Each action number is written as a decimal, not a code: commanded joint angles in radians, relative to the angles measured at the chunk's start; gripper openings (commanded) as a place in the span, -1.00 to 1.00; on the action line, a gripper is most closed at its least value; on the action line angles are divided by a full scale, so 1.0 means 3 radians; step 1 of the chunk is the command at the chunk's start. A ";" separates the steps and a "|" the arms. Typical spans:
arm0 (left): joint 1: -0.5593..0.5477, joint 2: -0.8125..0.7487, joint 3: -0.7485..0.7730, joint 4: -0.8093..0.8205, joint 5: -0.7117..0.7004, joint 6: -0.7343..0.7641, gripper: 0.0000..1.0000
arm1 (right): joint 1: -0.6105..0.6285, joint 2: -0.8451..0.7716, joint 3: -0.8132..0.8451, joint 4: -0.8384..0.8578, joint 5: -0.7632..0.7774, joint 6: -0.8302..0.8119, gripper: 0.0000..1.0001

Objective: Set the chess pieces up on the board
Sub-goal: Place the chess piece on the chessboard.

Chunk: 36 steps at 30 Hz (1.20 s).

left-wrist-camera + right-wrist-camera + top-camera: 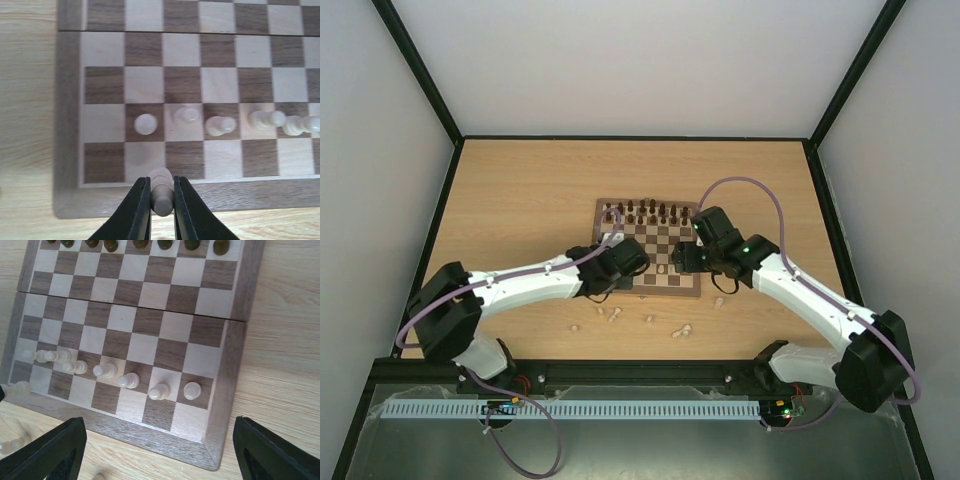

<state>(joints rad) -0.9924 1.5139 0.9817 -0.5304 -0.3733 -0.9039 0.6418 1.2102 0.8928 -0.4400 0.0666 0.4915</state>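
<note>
The board lies mid-table with dark brown pieces along its far rows. In the left wrist view my left gripper is shut on a pale chess piece lying lengthwise between the fingers, just above the board's near border. Several pale pawns stand on the second row ahead of it. My right gripper is open and empty above the board's near right corner, with the pawn row in front of it.
Several loose pale pieces lie on the wooden table in front of the board, one more by the right arm. Dark pieces line the far edge. Black frame rails bound the table.
</note>
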 commanded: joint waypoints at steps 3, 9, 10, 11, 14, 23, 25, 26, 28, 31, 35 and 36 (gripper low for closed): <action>-0.0108 0.0302 0.0357 0.0055 0.0067 0.0215 -0.92 | 0.0008 -0.0197 0.0081 -0.0296 0.0288 0.0078 0.66; -0.0175 0.0542 0.0574 0.0060 0.0133 0.0301 -0.92 | -0.0012 -0.0312 0.0108 -0.0357 0.0363 0.0091 0.70; -0.0183 0.0577 0.0600 0.0059 0.0141 0.0311 -0.92 | -0.0016 -0.0325 0.0108 -0.0362 0.0366 0.0087 0.70; -0.0189 0.0605 0.0621 0.0056 0.0151 0.0313 -0.92 | -0.0017 -0.0331 0.0103 -0.0364 0.0367 0.0090 0.71; -0.0211 0.0665 0.0651 0.0065 0.0181 0.0323 -0.92 | -0.0025 -0.0341 0.0083 -0.0364 0.0366 0.0092 0.71; -0.0226 0.0803 0.0690 0.0088 0.0187 0.0328 -0.91 | -0.0033 -0.0347 0.0060 -0.0364 0.0354 0.0069 0.72; -0.0225 0.0839 0.0709 0.0082 0.0170 0.0330 -0.90 | -0.0035 -0.0352 0.0053 -0.0356 0.0348 0.0065 0.72; -0.0224 0.0854 0.0718 0.0076 0.0159 0.0333 -0.90 | -0.0035 -0.0353 0.0050 -0.0355 0.0342 0.0064 0.72; -0.0225 0.0881 0.0730 0.0064 0.0148 0.0337 -0.88 | -0.0035 -0.0361 0.0043 -0.0358 0.0341 0.0062 0.72; -0.0220 0.0903 0.0734 0.0050 0.0135 0.0329 -0.85 | -0.0034 -0.0372 0.0025 -0.0355 0.0338 0.0058 0.72; -0.0224 0.0901 0.0727 0.0035 0.0123 0.0314 -0.77 | -0.0038 -0.0373 0.0004 -0.0339 0.0321 0.0055 0.72; -0.0223 0.0901 0.0728 0.0031 0.0117 0.0313 -0.77 | -0.0039 -0.0376 0.0000 -0.0336 0.0318 0.0054 0.72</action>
<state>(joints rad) -1.0534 1.7702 1.1801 -0.4923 -0.3229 -0.8139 0.6342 1.1130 0.9009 -0.5037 0.1619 0.5087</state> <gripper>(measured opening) 0.129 0.859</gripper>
